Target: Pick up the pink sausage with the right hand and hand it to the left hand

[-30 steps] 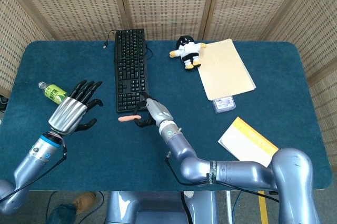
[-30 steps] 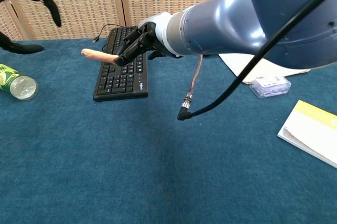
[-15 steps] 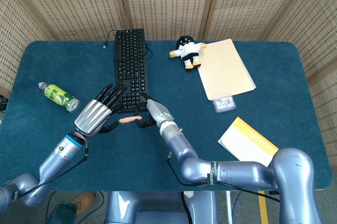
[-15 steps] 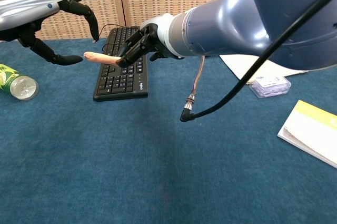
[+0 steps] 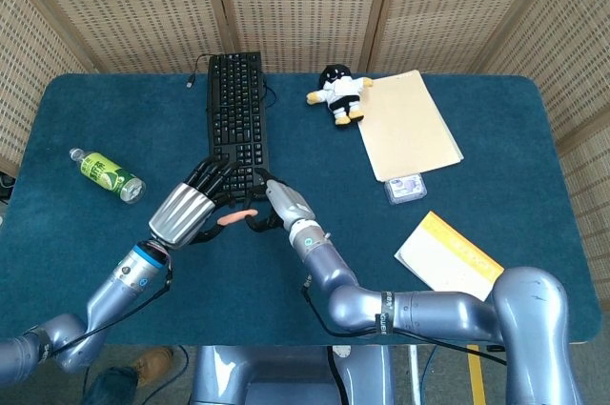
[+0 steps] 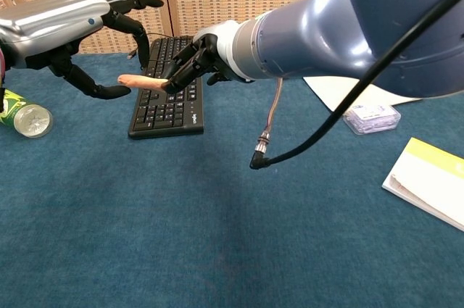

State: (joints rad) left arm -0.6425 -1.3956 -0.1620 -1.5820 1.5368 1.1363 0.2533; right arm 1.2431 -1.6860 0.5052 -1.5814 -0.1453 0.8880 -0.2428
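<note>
Above the keyboard's (image 6: 165,101) near end, our right hand (image 6: 190,66) pinches the lifted pink sausage (image 6: 141,82), while our left hand (image 6: 69,29), fingers spread, brackets its free tip without yet grasping.

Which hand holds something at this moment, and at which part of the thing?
The right hand pinches the pink sausage at its right end. The left hand has fingers spread around the free end, not closed on it.

Head view high, looking down, chest view low and close, both sharing the keyboard (image 5: 236,125).
</note>
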